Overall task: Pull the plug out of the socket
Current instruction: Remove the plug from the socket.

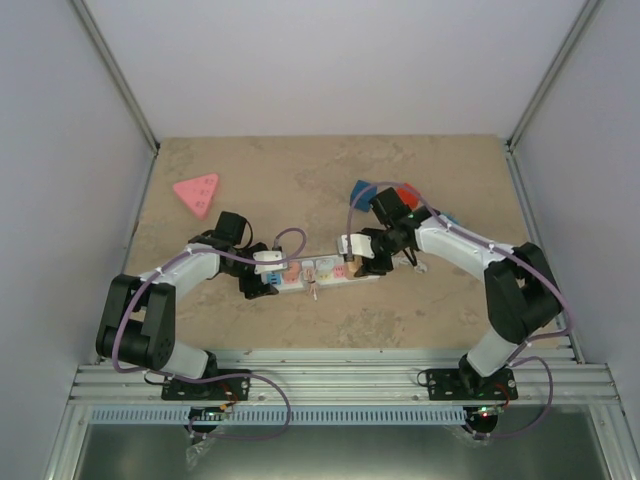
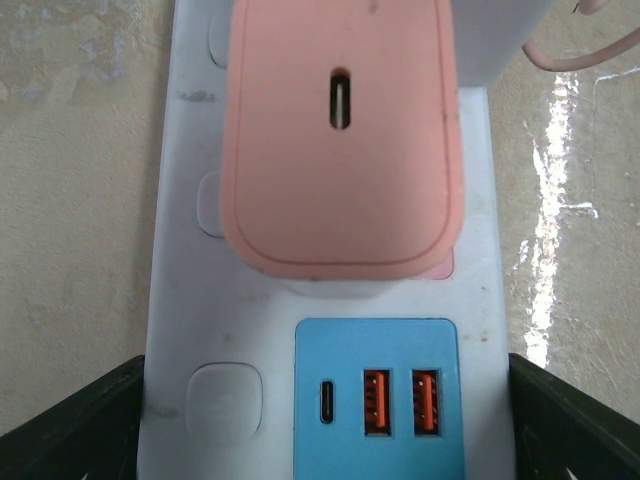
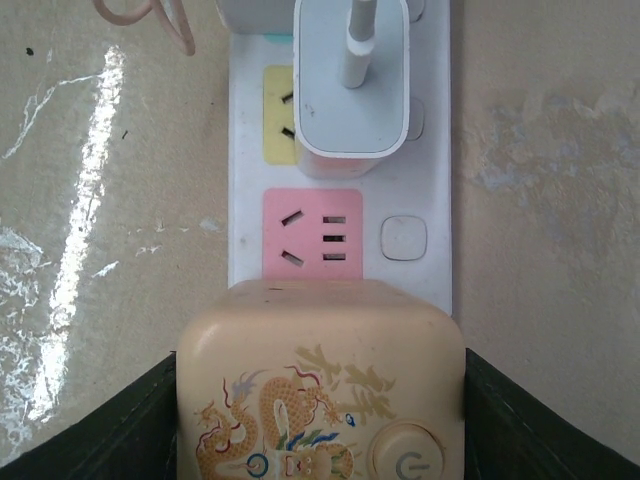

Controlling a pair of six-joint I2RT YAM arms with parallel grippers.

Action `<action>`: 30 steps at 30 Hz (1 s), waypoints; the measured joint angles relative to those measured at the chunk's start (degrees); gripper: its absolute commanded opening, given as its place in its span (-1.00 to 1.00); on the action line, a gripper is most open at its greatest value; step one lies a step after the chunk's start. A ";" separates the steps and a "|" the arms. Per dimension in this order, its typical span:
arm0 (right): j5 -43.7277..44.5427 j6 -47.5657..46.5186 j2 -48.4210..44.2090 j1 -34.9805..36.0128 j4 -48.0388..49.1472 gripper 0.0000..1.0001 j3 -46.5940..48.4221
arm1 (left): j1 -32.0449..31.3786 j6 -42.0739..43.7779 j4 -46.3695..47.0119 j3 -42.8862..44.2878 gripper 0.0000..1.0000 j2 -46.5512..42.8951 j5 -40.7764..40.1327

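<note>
The socket lies flat mid-way across the beige table, between both arms. The left gripper clamps its blue end. The right gripper squeezes the cream, dragon-printed plug, which stands on the socket's other end.

The left arm and the right arm are built alike, with bulky rounded black joint housings linked by white tubular segments. A lilac cable runs along each arm, looping loose near the wrist and again at the flat black base plate. The jaws are matte black, with finely lined faces.
</note>
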 measured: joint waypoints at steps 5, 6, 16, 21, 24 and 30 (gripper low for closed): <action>0.48 -0.52 -1.81 0.09 2.10 -0.41 -2.14 | 0.00 0.02 0.09 0.00 -1.00 0.00 0.20; 0.83 -0.57 -2.16 0.20 2.54 -0.41 -2.51 | 0.00 0.02 0.22 0.00 -1.00 0.00 0.24; 5.14 -0.46 -4.72 2.69 4.33 -0.45 -4.44 | 0.00 0.42 0.59 0.00 -1.00 0.00 0.33; 3.69 -0.59 -4.22 2.05 2.40 -0.49 -3.02 | 0.00 0.39 0.50 0.00 -1.00 0.00 0.57; 1.86 -0.68 -3.72 0.79 1.31 -0.49 -2.19 | 0.04 0.20 0.55 0.00 -1.00 0.00 1.01; -2.62 -1.20 -3.48 -1.81 -0.35 -0.49 -1.51 | 0.04 0.09 0.68 0.00 -1.00 0.00 1.99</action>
